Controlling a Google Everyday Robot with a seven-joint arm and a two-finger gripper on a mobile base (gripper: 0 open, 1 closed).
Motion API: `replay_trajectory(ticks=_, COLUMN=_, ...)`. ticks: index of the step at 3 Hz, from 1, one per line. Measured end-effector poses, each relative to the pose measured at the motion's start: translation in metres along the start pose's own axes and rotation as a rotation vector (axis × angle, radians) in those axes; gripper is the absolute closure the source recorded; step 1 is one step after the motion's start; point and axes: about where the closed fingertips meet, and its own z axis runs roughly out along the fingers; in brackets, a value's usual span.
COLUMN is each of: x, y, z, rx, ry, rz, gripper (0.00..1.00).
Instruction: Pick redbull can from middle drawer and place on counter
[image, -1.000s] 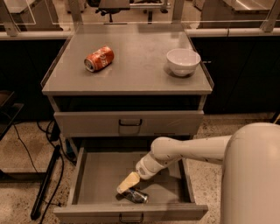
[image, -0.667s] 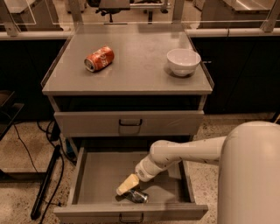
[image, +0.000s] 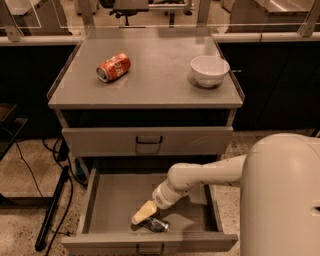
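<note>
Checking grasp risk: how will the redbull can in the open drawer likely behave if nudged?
The redbull can lies on its side on the middle drawer floor, so a nudge would probably roll it. Its shiny metal looks slippery. The pincer is in the drawer beside it.

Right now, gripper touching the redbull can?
Cannot tell. In the camera view the gripper overlaps the redbull can lying in the middle drawer; no gap or contact shows plainly.

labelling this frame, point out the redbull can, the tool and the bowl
redbull can (image: 158, 225): camera view, its shiny side
tool (image: 141, 214): camera view, cream tip, in the middle drawer (image: 112, 200)
bowl (image: 210, 80): camera view, its outer wall
</note>
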Motion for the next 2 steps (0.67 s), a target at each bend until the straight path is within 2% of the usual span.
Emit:
replay_trajectory(ticks=1, x=0.0059, y=-0.0074, z=0.0064, rx=0.066, ry=0.022, rz=0.026, gripper=0.00)
replay_trajectory(ticks=2, x=0.0086, y=-0.0115, z=0.0147, rx=0.063, ry=0.033, rz=0.029, gripper=0.00)
